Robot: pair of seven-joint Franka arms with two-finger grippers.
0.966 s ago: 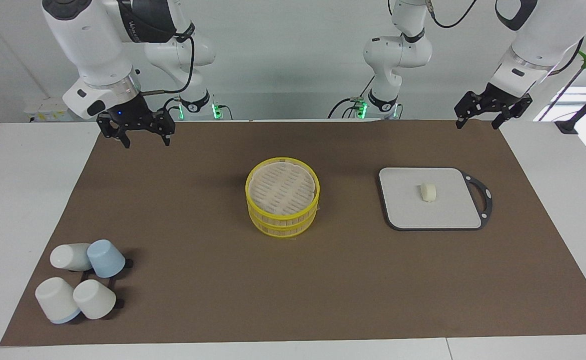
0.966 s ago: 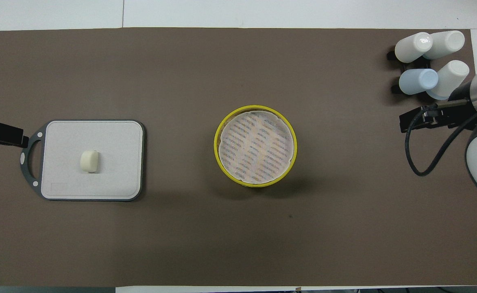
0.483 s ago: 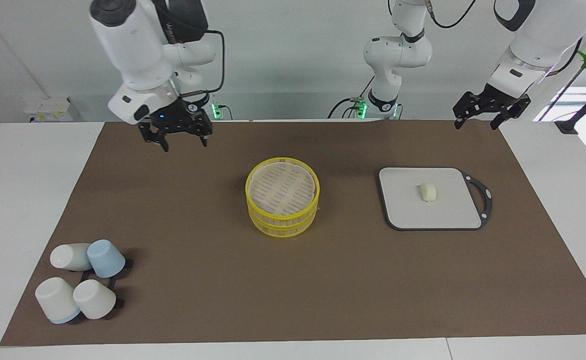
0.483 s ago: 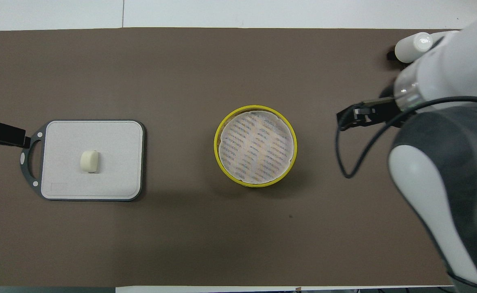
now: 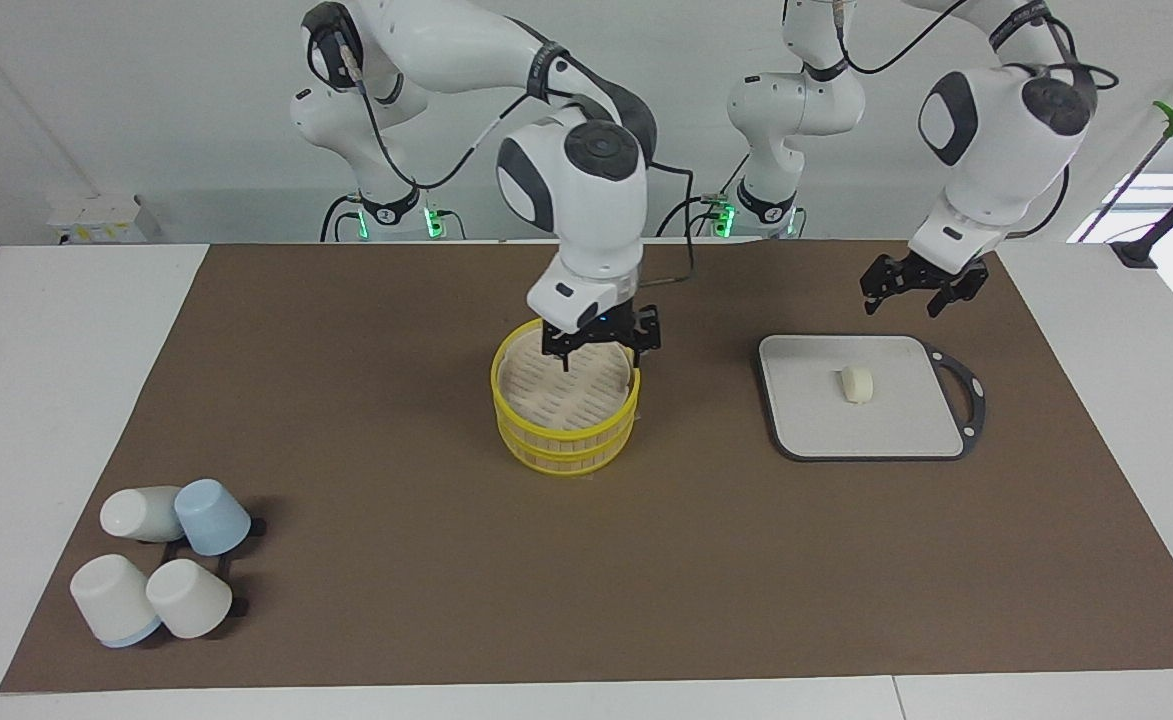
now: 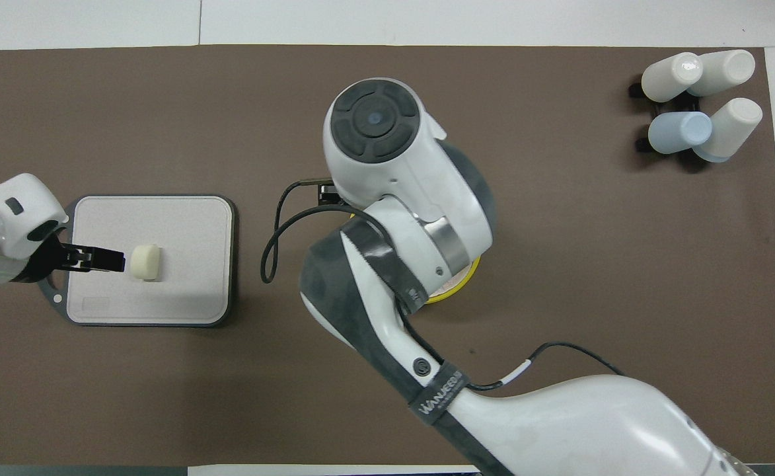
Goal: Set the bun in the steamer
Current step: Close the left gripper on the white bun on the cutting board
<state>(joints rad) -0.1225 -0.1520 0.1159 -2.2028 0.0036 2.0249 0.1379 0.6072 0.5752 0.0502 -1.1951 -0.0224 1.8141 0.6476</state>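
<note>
While bun (image 5: 856,383) lies on grey cutting board (image 5: 806,430), toward left arm's end of desk (image 5: 26,400), left hand (image 5: 923,291) hovers over board, fingers spread, empty; right hand (image 5: 598,345) over steamer (image 5: 564,430) at mat centre, fingers parted, empty

The steamer (image 5: 566,408) looks like yellow plastic with a pale, matt slatted floor resembling bamboo. Beside it, the bun (image 5: 857,384) is smooth and matt cream on a matt grey board (image 5: 816,420) with a dark rim. The desk (image 5: 46,400) carries a dull brown, paper-like mat (image 5: 396,520); the cups (image 5: 161,570) look satin-smooth
</note>
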